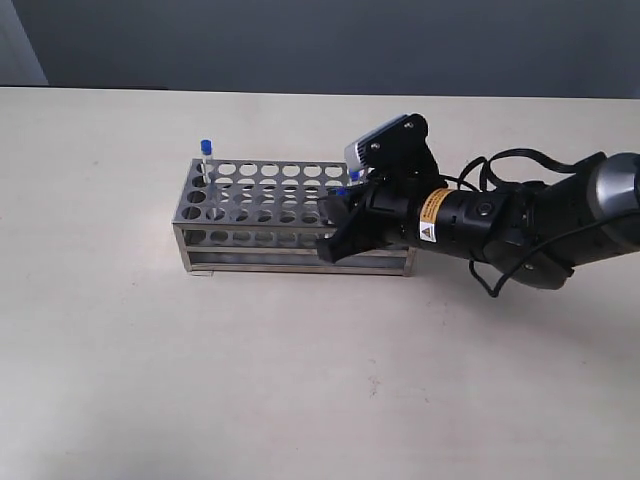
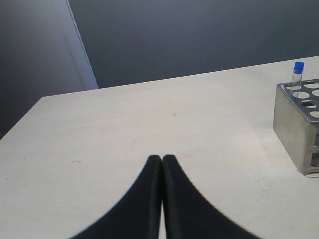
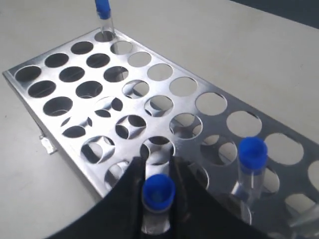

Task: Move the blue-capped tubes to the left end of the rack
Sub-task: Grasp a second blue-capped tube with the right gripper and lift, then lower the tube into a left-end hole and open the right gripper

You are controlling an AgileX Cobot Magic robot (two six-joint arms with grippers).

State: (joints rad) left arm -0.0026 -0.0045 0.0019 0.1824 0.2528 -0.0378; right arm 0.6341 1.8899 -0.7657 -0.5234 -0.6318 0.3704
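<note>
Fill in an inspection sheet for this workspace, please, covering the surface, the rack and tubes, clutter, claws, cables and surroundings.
Surface: beige table, with a few faint marks.
Job's things: metal rack stands level. The corner tube sits in a far hole at its left end. The gripped tube and the third tube stand near its right end. A fourth tube is partly seen.
Clutter: nothing seen.
Claws: right claw is closed on the gripped tube's cap. Left claw is shut and empty, over the table, apart from the rack.
Cables: black cables loop beside the right arm, away from the rack.
Surroundings: dark wall behind the table.
</note>
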